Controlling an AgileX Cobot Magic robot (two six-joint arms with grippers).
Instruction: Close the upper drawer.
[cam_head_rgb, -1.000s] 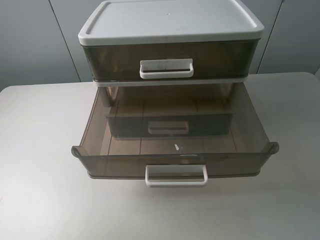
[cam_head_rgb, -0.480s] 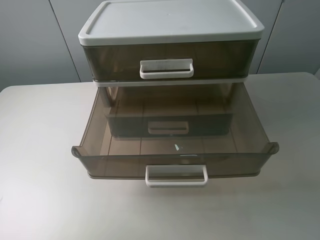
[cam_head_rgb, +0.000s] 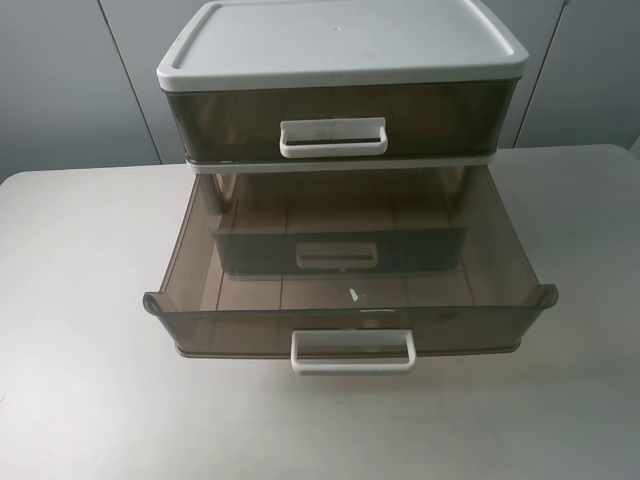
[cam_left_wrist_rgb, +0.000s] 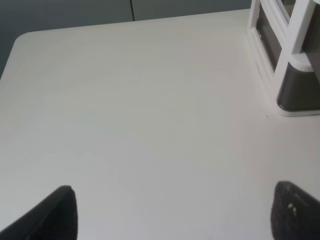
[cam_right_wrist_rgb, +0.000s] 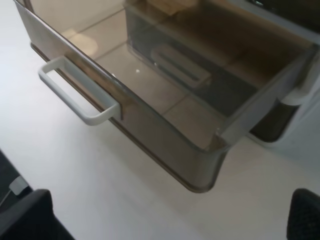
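Left gripper (cam_left_wrist_rgb: 172, 215) and right gripper (cam_right_wrist_rgb: 170, 217): fingertips spread wide, holding nothing, above the white table (cam_head_rgb: 80, 300). The upper drawer (cam_head_rgb: 240, 332), smoky-brown with a white loop handle (cam_head_rgb: 353, 351), stands pulled far out beneath the closed top-tier drawer (cam_head_rgb: 220, 120) of the white-lidded cabinet (cam_head_rgb: 340, 40).
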